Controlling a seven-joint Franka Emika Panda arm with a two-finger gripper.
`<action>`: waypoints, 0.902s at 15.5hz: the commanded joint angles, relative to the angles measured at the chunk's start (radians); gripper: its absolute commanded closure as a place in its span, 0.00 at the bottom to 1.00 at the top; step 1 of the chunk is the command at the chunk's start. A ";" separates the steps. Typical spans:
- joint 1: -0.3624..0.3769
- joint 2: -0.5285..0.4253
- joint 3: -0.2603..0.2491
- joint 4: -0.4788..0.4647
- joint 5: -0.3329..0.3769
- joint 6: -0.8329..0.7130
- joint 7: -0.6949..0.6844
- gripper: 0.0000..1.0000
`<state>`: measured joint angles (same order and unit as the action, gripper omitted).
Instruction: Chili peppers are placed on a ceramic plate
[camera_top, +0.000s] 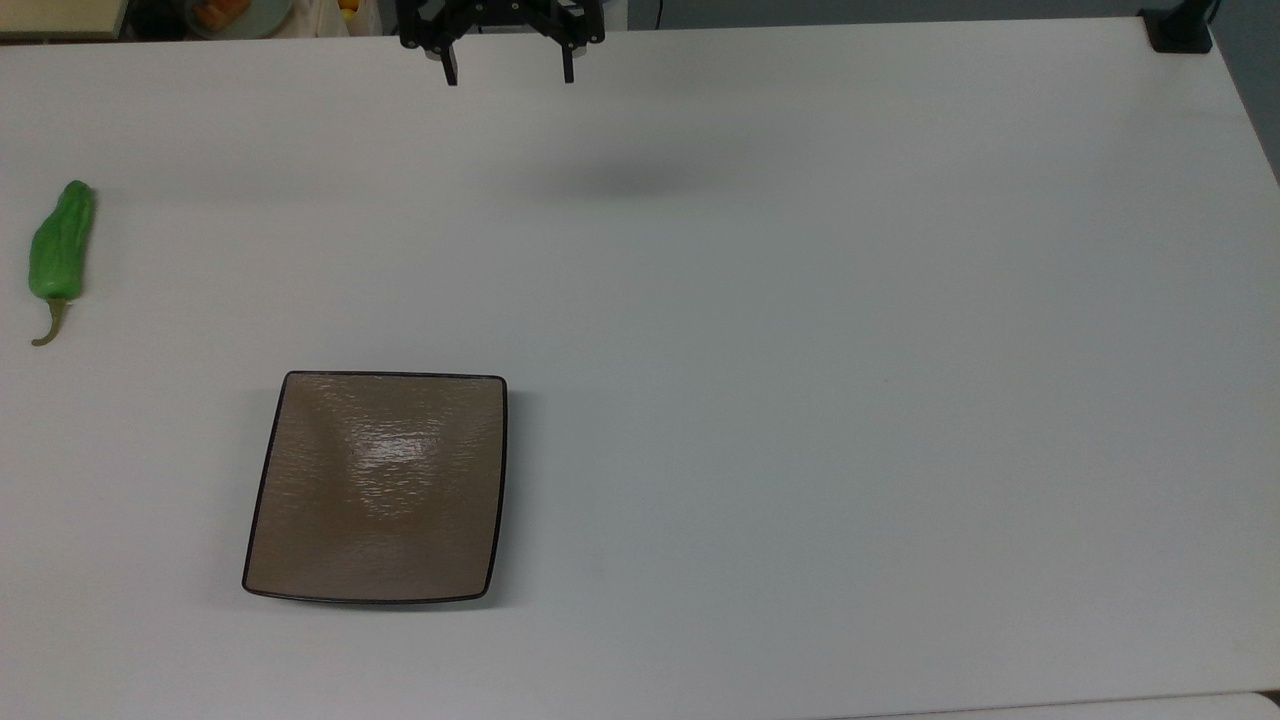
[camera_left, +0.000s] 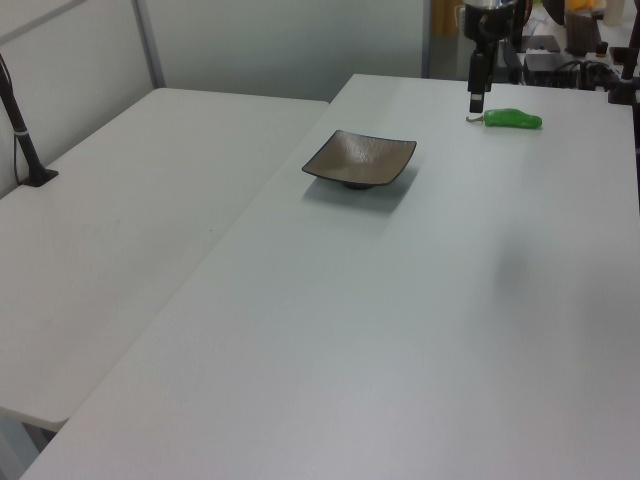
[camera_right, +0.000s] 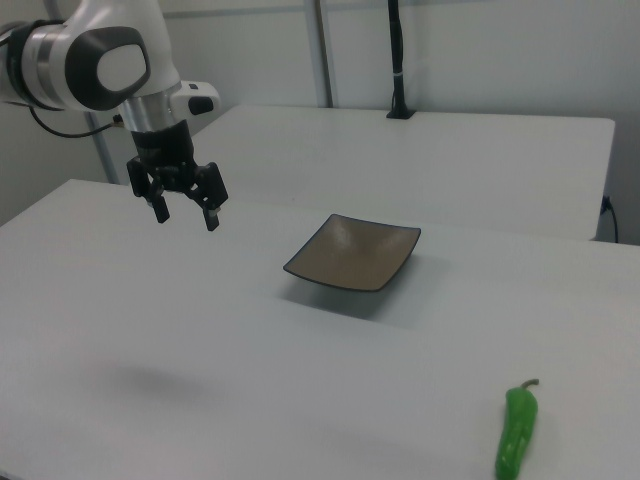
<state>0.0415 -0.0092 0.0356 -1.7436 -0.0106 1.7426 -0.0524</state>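
The end effector (camera_top: 508, 72) hangs in the air at the far edge of the white tabletop (camera_top: 800, 350) in the top view, its two black fingers (camera_top: 451, 68) spread wide apart with nothing between them. In the right view the end effector (camera_right: 186, 213) sits below the white and grey arm (camera_right: 95, 65) at the right view's upper left, raised well above the tabletop, fingers pointing down and empty. Its soft shadow falls on the tabletop at the right view's near left.

The chili pepper (camera_top: 60, 243) lies flat on the tabletop at the top view's far left, well apart from the end effector. It is bright green and slightly wrinkled, with its thin curved stem (camera_top: 50, 325) pointing toward the near edge in the top view. In the right view the chili pepper (camera_right: 517, 432) lies at the near right, stem toward the far side. In the left view the chili pepper (camera_left: 513, 119) lies at the far right.

The ceramic plate (camera_top: 380, 487) rests on the tabletop at the top view's near left, right of the pepper and apart from it. It is square, glossy brown with a thin dark rim, and it holds nothing. In the right view the ceramic plate (camera_right: 353, 252) lies between the end effector and the pepper.

A second white table (camera_left: 110, 230) stands beside the tabletop at the left view's left, with a black post (camera_left: 22, 130) clamped on it.
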 joint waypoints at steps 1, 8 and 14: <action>0.008 0.001 -0.014 -0.028 -0.006 0.079 -0.009 0.00; 0.006 0.008 -0.014 -0.024 -0.014 0.081 -0.017 0.00; 0.006 0.008 -0.016 -0.024 -0.015 0.083 -0.018 0.00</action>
<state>0.0403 0.0144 0.0292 -1.7465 -0.0124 1.7995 -0.0548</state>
